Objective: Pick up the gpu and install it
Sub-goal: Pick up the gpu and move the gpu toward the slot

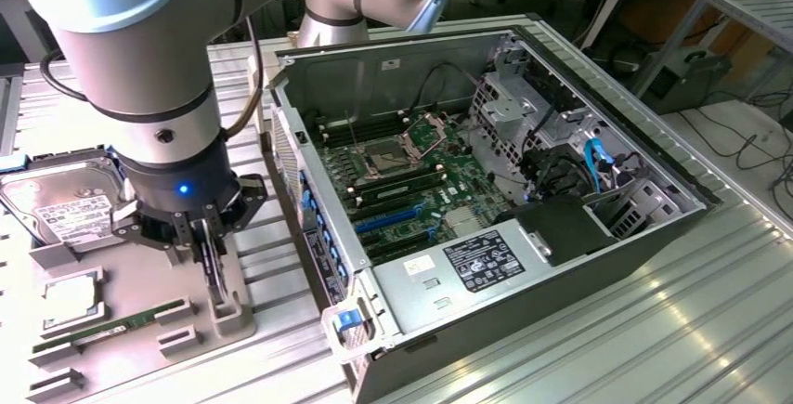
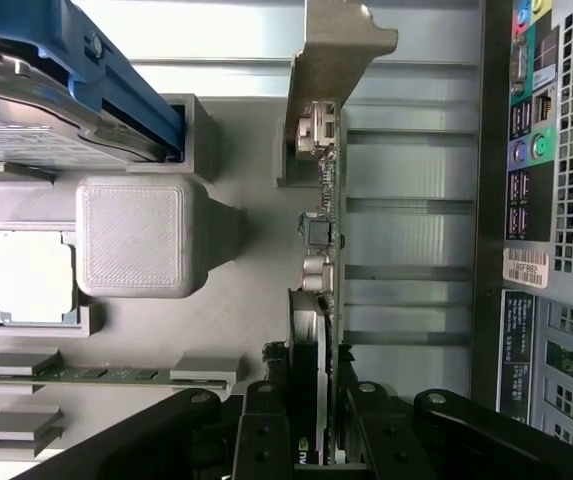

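- gpu (image 2: 328,250) stands on its long edge in a gray holder tray (image 1: 136,348), at about 8 o'clock in the exterior view. It is well apart from the slots inside the computer case (image 1: 371,79).
- Gripper (image 1: 204,237) reaches straight down over the card. Its 2 fingers appear closed on the gpu, 1 on the fan face and 1 on the bare board face, at the end away from the silver bracket (image 2: 341,45).
- The card's lower edge sits in the tray's slotted posts, so the pick-up seems to be at the grasp, with the card not yet raised.
- Judgement: doing this well means a straight upward pull, in line with the posts, so the board does not bind or bend.
- The grip sits toward 1 end, so the bracket end may sag. A slow, level lift would guard against that.
- Pressure on the fan face is a risk, so a firm but light hold seems wise.
- Hard drive (image 1: 69,204) lies at about 9 o'clock from the gripper and a memory stick (image 1: 118,323) at 7 o'clock, both apart from the fingers.
- The open computer case lies at 3 o'clock from the gripper, with blue slots (image 1: 384,223) on its board.
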`<state>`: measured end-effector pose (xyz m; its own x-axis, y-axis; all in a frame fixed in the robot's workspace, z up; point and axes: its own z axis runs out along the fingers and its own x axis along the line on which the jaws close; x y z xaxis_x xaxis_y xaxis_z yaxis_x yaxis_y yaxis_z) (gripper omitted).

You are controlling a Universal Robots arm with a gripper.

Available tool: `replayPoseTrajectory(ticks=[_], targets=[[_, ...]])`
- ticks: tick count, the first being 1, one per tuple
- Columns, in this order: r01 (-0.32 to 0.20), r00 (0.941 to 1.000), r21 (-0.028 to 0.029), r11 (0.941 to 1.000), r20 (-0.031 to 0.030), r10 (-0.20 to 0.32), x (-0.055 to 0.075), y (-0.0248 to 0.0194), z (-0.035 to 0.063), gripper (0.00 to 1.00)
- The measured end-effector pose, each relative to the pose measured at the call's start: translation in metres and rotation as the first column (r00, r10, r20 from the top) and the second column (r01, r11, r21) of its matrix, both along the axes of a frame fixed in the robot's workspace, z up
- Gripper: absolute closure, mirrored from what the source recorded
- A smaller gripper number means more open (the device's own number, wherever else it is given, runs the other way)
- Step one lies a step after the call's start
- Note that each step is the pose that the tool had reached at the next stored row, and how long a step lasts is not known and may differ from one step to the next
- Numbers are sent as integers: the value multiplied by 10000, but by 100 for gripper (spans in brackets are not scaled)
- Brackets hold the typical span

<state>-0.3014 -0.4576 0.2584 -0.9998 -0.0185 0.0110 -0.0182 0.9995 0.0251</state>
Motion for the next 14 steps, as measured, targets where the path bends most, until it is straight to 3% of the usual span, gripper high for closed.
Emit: replayPoseTrajectory(ticks=[14], targets=[[0,10000,7,10000,1,0,0,0,93,73]])
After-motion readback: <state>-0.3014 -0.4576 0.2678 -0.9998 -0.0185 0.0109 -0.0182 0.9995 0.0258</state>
